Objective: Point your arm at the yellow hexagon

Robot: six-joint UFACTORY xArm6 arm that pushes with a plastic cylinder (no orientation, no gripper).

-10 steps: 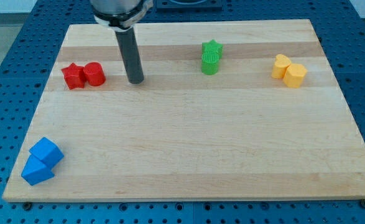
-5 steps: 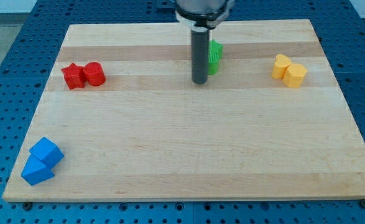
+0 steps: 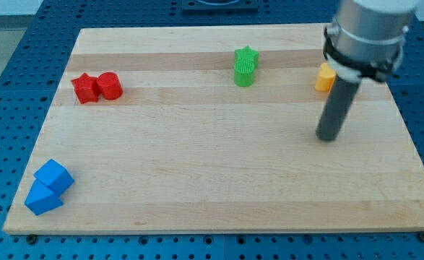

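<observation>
My tip (image 3: 329, 137) rests on the wooden board (image 3: 212, 188) at the view's right. The rod and the arm's body hide most of the yellow blocks: only a small yellow part (image 3: 324, 78) shows at the rod's left edge, above my tip. Its shape cannot be made out, and the yellow hexagon is hidden behind the arm. My tip stands below the yellow blocks, apart from them.
Two green blocks (image 3: 245, 66), a star and a ribbed one, stand together at the top centre. A red star (image 3: 86, 88) and a red cylinder (image 3: 110, 85) touch at the left. Two blue blocks (image 3: 48, 187) sit at the bottom left corner.
My tip has swept from the left, past the green blocks, to the right side and a little down the board. The arm now covers most of the yellow blocks. No block moved.
</observation>
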